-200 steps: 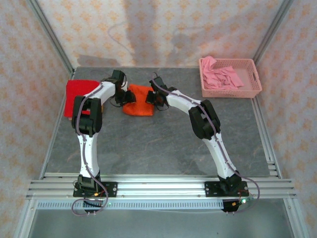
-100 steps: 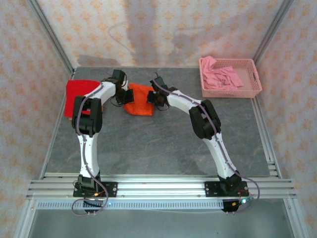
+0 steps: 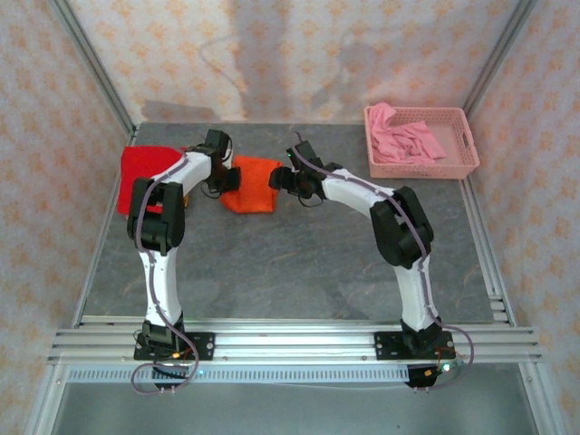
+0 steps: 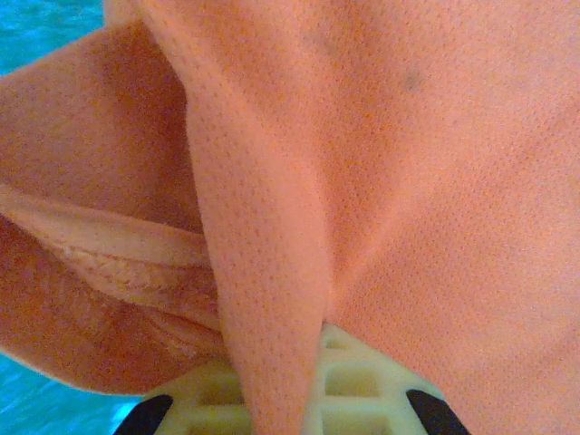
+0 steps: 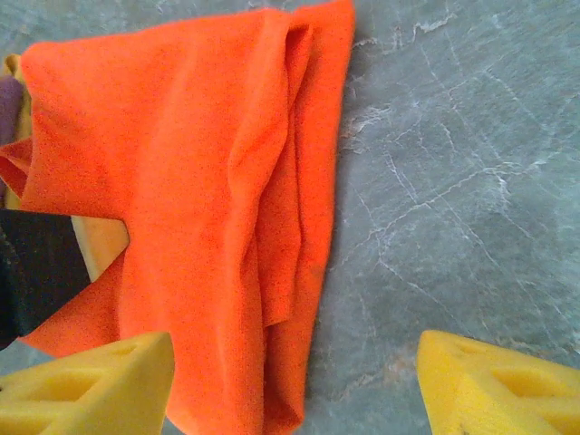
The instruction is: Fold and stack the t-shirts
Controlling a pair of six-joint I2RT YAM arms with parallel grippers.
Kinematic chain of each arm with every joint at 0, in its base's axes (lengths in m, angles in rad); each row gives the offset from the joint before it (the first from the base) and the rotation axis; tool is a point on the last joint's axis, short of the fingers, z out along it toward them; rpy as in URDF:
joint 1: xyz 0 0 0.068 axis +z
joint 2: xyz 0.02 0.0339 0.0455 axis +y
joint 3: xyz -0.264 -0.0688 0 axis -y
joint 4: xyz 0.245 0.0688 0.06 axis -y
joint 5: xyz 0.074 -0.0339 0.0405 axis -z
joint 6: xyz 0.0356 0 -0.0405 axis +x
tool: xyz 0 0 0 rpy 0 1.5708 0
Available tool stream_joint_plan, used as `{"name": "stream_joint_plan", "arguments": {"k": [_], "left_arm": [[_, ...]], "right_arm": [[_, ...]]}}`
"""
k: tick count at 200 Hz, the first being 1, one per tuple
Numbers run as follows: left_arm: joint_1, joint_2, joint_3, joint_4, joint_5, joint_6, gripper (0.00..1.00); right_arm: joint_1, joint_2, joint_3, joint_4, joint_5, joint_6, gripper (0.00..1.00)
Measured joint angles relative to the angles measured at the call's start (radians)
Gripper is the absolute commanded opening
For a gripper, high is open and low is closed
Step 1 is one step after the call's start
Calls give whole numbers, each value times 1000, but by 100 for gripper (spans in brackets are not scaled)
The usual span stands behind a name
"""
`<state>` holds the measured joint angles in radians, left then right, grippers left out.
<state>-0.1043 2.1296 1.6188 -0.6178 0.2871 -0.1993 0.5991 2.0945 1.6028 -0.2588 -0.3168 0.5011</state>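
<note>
The orange t-shirt (image 3: pixel 252 184) lies folded on the grey table, left of centre. My left gripper (image 3: pixel 228 177) is at its left edge, shut on a fold of the orange cloth (image 4: pixel 381 154) that runs down between its pale pads (image 4: pixel 362 385). Just right of the shirt, my right gripper (image 3: pixel 281 178) stands open. Its yellow fingers (image 5: pixel 91 381) are spread wide over the orange shirt's (image 5: pixel 199 181) right edge and the bare table, with nothing between them. The red t-shirt (image 3: pixel 145 172) lies folded at the far left, partly under the left arm.
A pink lattice basket (image 3: pixel 426 169) holding crumpled pink cloth (image 3: pixel 408 136) stands at the back right. The grey stone-patterned table (image 3: pixel 299 263) is bounded by metal rails and patterned walls. The left gripper's black body (image 5: pixel 36 272) shows at the shirt's left in the right wrist view.
My right gripper has opened, let go of the orange shirt and drawn back to the right. The left gripper has shut on the shirt's left edge.
</note>
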Motion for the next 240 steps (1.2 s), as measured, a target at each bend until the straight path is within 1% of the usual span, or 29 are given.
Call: {"name": "stream_joint_plan", "arguments": {"k": [19,50,76,111,138,173,211,240], "left_arm": [[0,-43,-11,-30,-43,19,0],[-1,-117,-12,-53,-99,46,0],[-1,-138,-12,-64,-145,81,0],[-1,-156,-71,-66,-238,175,0],[-1,-200,-95,-71,-296,264,0],[13,-247,-77,-80,-322,332,0],[61,-252,-42,-89,-314,340,0],[88,-262,-32,-108,-295,340,0]], "right_arm": [[0,-34,-30,17,3,-2,72],[0,-39,-46,34,2,-2,72],[0,-39,-52,43,-1,-2,72],[7,-51,-68,51,-11,-5,72],[36,-80,-98,84,-23,-28,72],[111,-139,-173,219,-28,-77,72],[189,-186,-241,408,-27,-139,76],[230,-203,-265,517,-26,-205,79]]}}
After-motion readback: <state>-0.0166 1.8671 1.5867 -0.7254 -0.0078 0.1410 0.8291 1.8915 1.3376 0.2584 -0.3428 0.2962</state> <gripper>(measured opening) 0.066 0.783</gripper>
